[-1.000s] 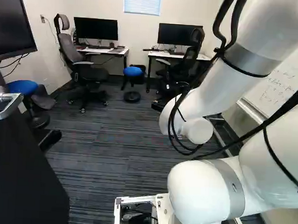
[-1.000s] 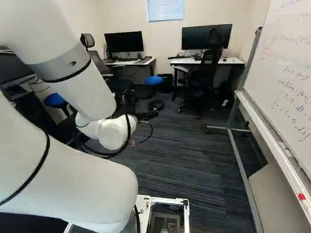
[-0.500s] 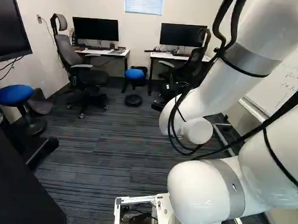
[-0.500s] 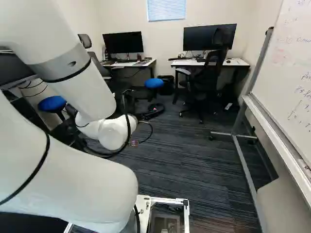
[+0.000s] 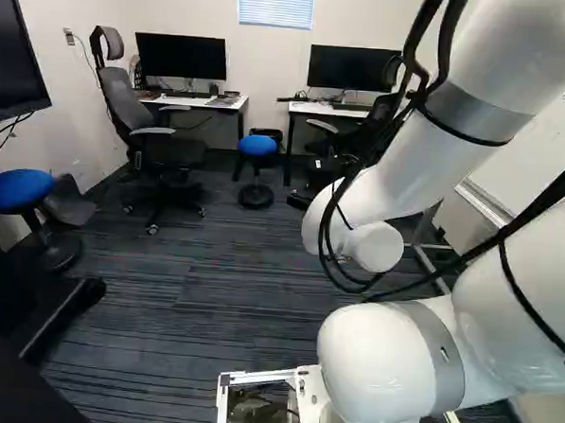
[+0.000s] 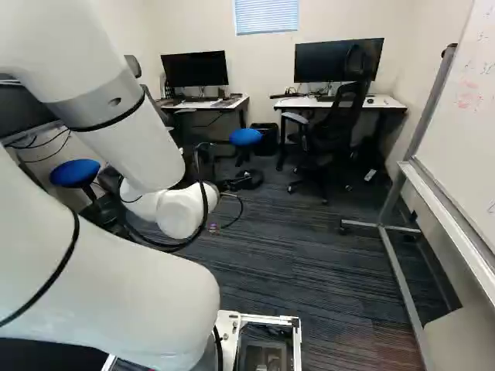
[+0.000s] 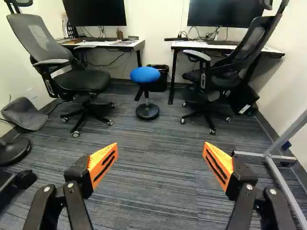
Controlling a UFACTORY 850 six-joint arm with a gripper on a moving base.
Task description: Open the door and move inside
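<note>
The arm [image 5: 378, 368] has a smooth, glossy white shell with a satin, metal-look band [image 5: 446, 360]. The carpet [image 7: 153, 187] is matt and coarse; the whiteboard [image 6: 464, 124] has a smooth face and metal-look frame. The stool seat [image 7: 145, 74] appears cloth-covered, matt; the black office chair [image 7: 259, 40] has a mesh back.
</note>
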